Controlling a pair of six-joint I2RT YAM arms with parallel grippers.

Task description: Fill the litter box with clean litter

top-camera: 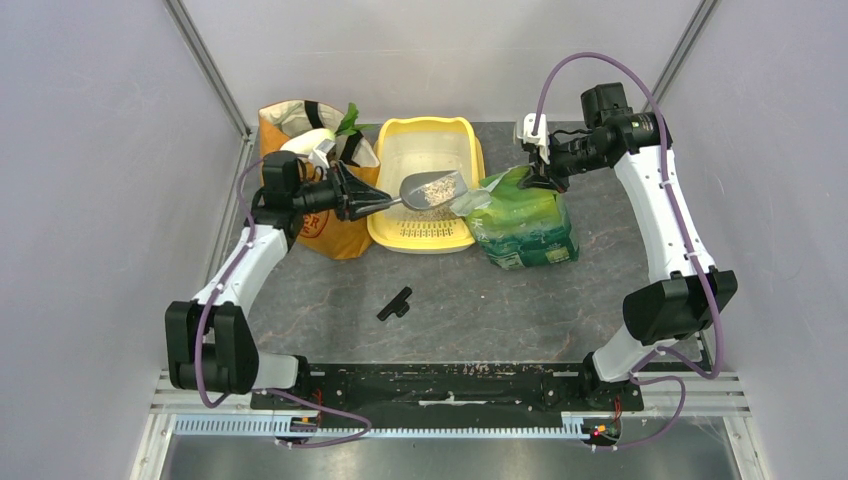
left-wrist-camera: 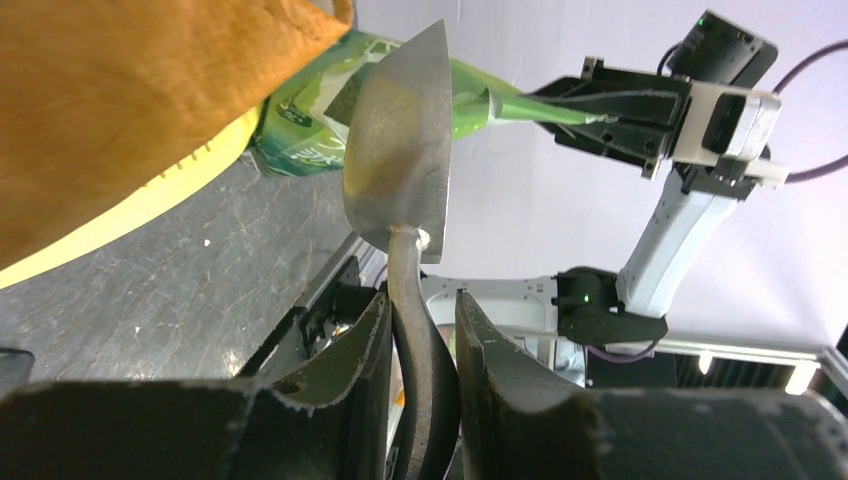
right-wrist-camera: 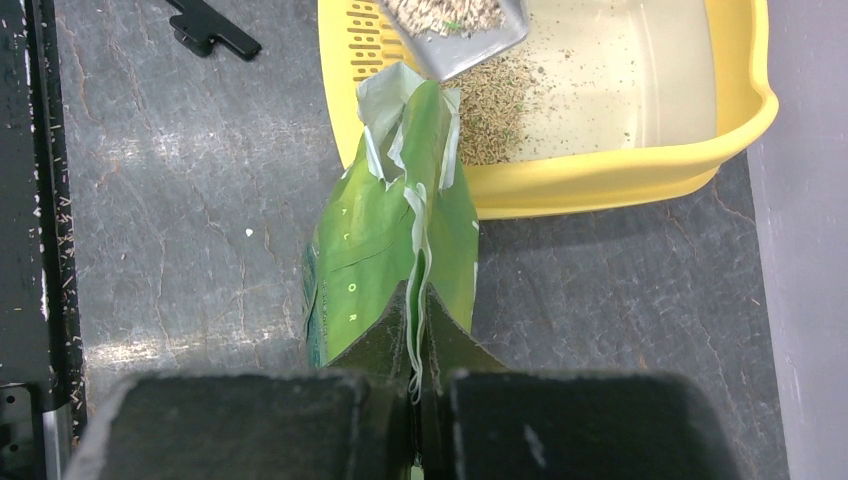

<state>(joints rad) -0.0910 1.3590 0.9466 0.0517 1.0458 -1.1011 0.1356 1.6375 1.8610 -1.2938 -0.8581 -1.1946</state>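
Observation:
The yellow litter box (top-camera: 392, 165) stands at the back middle; its rim also shows in the right wrist view (right-wrist-camera: 620, 180) and the left wrist view (left-wrist-camera: 130, 205). A thin heap of grey-brown clean litter (right-wrist-camera: 495, 110) lies in its basin near the slotted end. My left gripper (top-camera: 385, 203) (left-wrist-camera: 420, 300) is shut on the handle of a grey scoop (top-camera: 432, 190) (left-wrist-camera: 400, 140) (right-wrist-camera: 455, 30), held over the box with litter (top-camera: 437, 187) in it. My right gripper (top-camera: 540, 172) (right-wrist-camera: 420, 300) is shut on the top edge of the green litter bag (top-camera: 525, 220) (right-wrist-camera: 390, 250), beside the box.
An orange paper grocery bag (top-camera: 330, 225) (left-wrist-camera: 120, 100) stands left of the box, close to my left wrist. A small black part (top-camera: 395, 303) (right-wrist-camera: 215, 30) lies on the grey tabletop in front. Walls close in on both sides.

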